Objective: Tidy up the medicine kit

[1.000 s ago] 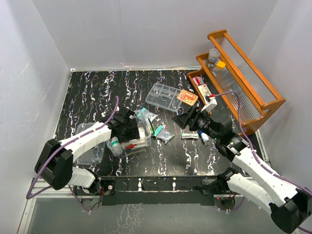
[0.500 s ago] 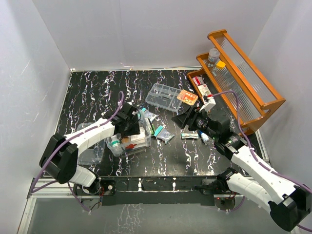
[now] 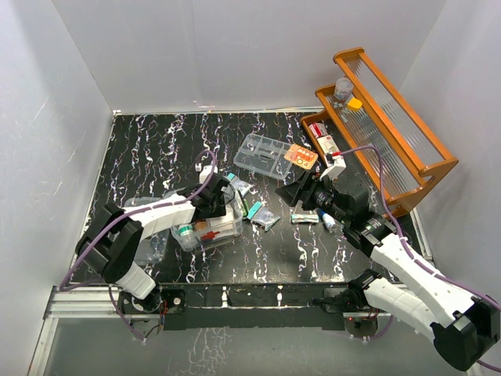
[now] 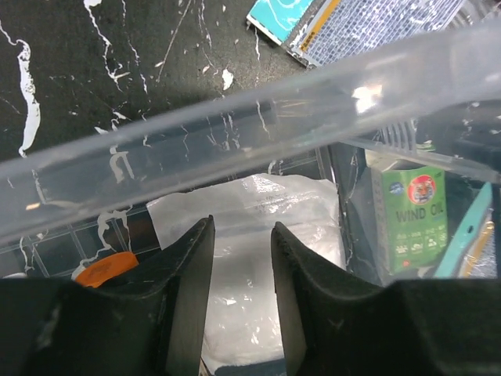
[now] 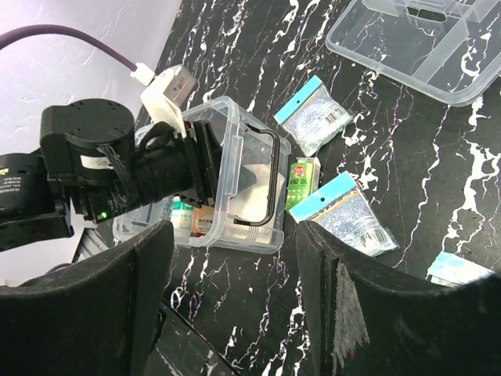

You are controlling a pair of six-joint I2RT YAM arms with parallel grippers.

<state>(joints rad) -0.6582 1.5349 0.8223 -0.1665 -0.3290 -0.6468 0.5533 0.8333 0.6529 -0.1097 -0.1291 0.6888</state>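
The medicine kit (image 3: 205, 229) is a clear open box left of centre, with a red mark on its front. My left gripper (image 3: 221, 200) reaches into its right end. In the left wrist view the fingers (image 4: 188, 266) stand a little apart and empty above a white pouch (image 4: 258, 196), behind the box rim (image 4: 235, 149). A green Wind Oil box (image 4: 411, 215) lies just outside. My right gripper (image 3: 291, 193) hovers open and empty right of the kit (image 5: 235, 141). It looks down on the kit's black handle (image 5: 270, 176) and the bottles (image 5: 182, 213) inside.
A clear lid-like piece (image 3: 142, 239) lies left of the kit. A clear divider tray (image 3: 264, 154) and an orange packet (image 3: 301, 157) lie at the back centre. Blue-topped packets (image 5: 313, 117) (image 5: 348, 211) lie beside the kit. The wooden rack (image 3: 383, 125) stands at the right.
My left gripper has moved a little toward the back of the kit and now reaches into its right end. The right arm has barely moved.
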